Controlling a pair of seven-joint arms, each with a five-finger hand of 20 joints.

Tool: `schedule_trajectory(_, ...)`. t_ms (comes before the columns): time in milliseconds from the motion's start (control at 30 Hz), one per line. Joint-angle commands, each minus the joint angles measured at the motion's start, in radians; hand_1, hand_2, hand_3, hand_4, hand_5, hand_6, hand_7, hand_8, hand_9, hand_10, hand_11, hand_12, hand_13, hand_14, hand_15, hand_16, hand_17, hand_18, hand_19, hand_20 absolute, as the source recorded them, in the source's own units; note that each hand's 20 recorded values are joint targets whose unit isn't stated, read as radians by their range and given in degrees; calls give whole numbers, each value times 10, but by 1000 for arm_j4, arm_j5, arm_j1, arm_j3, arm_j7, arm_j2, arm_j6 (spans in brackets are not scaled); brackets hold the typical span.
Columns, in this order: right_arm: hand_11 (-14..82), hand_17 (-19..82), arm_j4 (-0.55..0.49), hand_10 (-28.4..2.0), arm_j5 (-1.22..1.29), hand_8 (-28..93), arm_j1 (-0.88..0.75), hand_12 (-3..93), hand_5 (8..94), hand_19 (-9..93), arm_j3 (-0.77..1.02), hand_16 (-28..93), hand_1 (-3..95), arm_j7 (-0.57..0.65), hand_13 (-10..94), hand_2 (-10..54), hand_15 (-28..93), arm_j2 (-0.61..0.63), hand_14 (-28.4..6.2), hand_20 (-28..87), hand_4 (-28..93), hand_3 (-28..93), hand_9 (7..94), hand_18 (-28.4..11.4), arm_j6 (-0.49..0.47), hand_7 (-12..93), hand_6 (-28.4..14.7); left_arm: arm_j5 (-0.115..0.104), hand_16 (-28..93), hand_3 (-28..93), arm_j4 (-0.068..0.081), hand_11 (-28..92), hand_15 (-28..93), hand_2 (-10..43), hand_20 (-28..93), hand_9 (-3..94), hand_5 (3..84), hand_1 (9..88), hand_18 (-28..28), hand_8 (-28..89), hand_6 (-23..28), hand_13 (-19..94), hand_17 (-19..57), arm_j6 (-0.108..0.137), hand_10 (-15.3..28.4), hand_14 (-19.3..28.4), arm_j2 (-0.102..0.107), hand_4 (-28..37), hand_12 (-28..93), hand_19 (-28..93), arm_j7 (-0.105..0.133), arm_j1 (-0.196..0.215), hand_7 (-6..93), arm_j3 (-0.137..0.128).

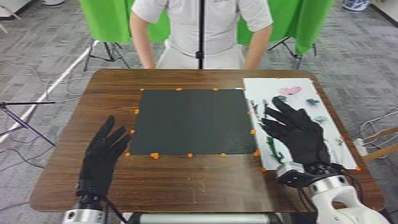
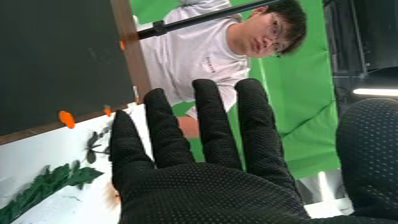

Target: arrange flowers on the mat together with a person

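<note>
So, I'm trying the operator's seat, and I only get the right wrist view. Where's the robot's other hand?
Observer: The left hand is to the robot's left of the dark mat, its fingers pointing away from the robot.

Operator: And what shape is that mat? I just see a bit of it.

Observer: Four-sided, with orange marks spaced around its edges.

Operator: Any pink flower about?

Observer: Yes, a pink flower lies near the far end of the white sheet, beyond the right hand.
</note>
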Motion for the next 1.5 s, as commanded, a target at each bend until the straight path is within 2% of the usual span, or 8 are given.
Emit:
schedule_trajectory(33,39,-4,-1,-113,-3,-94,-2,154,370,199,-7,310,97,-15,255,152,29,5,-197,156,-268,715,381,-216,-2,87,32,-3,-6,751,9,92,211,63,51,270,242,185,208,-95,-5,206,-131,1,128,181,-4,-283,121,402,-3,0,109,5)
schedule_trajectory(800,39,-4,-2,-112,-2,-94,-5,154,371,199,-4,310,99,-18,255,151,29,3,-197,155,-268,715,381,-216,4,88,32,-5,-6,751,7,93,210,63,50,269,242,185,209,-96,-5,206,-131,3,129,180,-6,-283,123,404,-9,1,111,4)
schedule_trajectory(833,39,-4,-3,-111,-1,-94,-8,154,371,198,-4,310,98,-21,255,151,29,4,-197,155,-268,716,381,-216,6,88,32,-2,-6,751,8,92,209,63,50,269,241,185,209,-96,-5,206,-131,-2,129,181,-8,-283,123,404,-12,-1,111,3)
schedule_trajectory(867,39,-4,-1,-112,-1,-94,-4,154,371,198,-4,310,98,-18,255,151,30,3,-197,155,-268,715,381,-216,2,89,33,-5,-6,751,6,93,209,63,50,269,242,185,209,-96,-5,206,-131,5,129,181,-5,-283,123,403,-6,2,110,6)
schedule_trajectory(900,39,-4,-3,-112,0,-94,-6,154,371,198,-5,311,99,-18,255,151,30,5,-197,155,-268,714,381,-215,8,89,33,-3,-6,750,7,93,209,64,50,269,242,185,209,-96,-5,206,-131,-2,129,182,-9,-283,123,403,-12,1,110,3)
schedule_trajectory(1133,39,-4,-2,-113,1,-95,-7,153,371,197,-3,310,98,-19,254,150,29,3,-197,156,-268,716,381,-215,4,89,33,-4,-6,751,8,93,209,64,50,269,242,186,209,-96,-4,206,-131,1,129,181,-8,-283,123,403,-11,-2,109,5)
schedule_trajectory(1500,40,-3,-4,-112,0,-95,-12,154,371,198,-2,311,98,-20,255,151,30,3,-197,156,-268,716,381,-215,7,89,32,0,-7,753,9,95,211,63,50,269,244,186,209,-96,-3,206,-131,-8,129,181,-13,-283,123,405,-19,-3,111,1)
